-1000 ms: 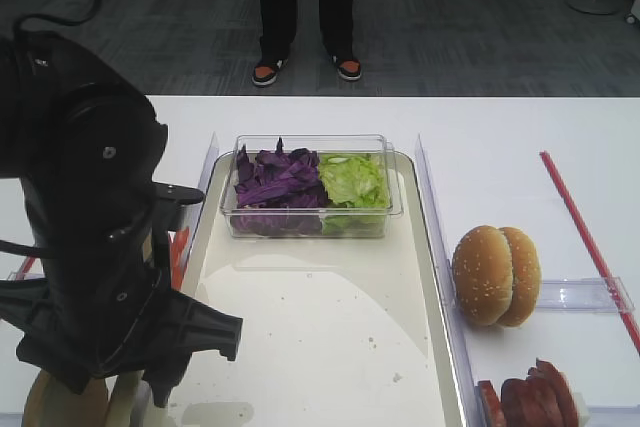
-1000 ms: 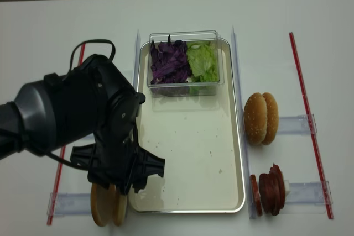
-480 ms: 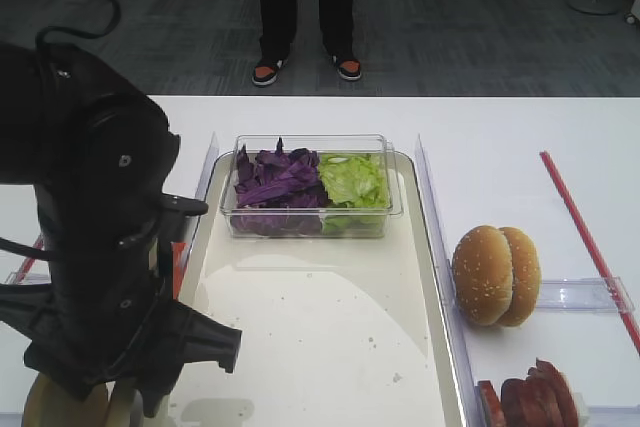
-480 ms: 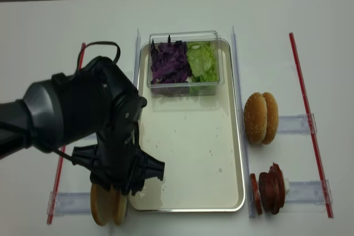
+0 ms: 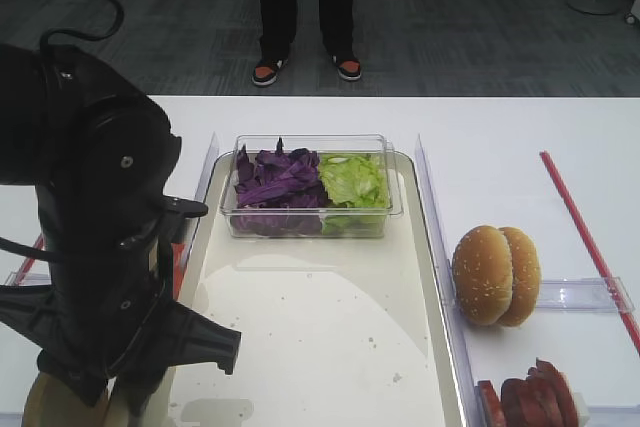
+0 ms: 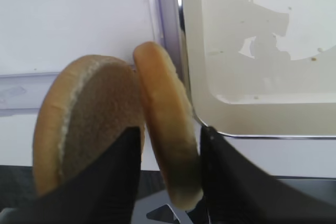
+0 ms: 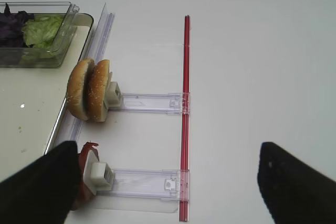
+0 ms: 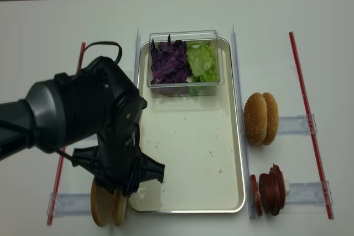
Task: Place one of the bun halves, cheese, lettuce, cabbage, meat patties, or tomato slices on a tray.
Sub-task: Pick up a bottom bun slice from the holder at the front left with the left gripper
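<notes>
Two bun halves stand on edge just off the tray's (image 6: 252,51) near left corner. My left gripper (image 6: 170,135) is shut on the right bun half (image 6: 165,108), one black finger on each face. The other bun half (image 6: 89,124) leans beside it. From above, the left arm (image 8: 110,136) hides the jaws over the bun halves (image 8: 105,211). My right gripper (image 7: 168,182) is wide open over bare table. Cabbage (image 8: 170,62) and lettuce (image 8: 202,62) fill a clear tub on the tray (image 8: 188,153). Meat patties (image 8: 270,187) and a tomato slice (image 8: 254,194) stand at the right. Cheese is out of view.
Two sesame-topped buns (image 8: 263,119) stand in a clear holder right of the tray. Red strips (image 8: 310,120) lie along both sides of the table. A person's legs (image 5: 305,7) stand beyond the far edge.
The left gripper's jaws have closed in onto the right bun half. The left arm has settled slightly lower over the buns.
</notes>
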Robot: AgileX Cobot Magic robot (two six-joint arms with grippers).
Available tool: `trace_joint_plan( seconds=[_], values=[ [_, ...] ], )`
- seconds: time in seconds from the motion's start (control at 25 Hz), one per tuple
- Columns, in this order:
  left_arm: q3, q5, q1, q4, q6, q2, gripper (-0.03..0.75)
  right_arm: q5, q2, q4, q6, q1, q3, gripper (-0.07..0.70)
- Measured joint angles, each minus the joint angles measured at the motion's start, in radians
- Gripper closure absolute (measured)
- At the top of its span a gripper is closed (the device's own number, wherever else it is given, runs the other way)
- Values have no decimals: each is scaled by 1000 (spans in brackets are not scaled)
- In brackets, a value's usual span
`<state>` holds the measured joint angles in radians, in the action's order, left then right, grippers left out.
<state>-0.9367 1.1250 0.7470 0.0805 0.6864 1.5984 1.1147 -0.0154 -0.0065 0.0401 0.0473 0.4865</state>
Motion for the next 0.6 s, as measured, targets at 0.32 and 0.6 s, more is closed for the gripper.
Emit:
trace_joint_plan(
  seconds=[0.32, 0.6],
  values=[
    [0, 6, 0, -4, 0, 0, 570, 0, 0, 0, 0, 0, 0, -61],
    [0, 21, 0, -4, 0, 0, 627, 0, 0, 0, 0, 0, 0, -62]
  ],
)
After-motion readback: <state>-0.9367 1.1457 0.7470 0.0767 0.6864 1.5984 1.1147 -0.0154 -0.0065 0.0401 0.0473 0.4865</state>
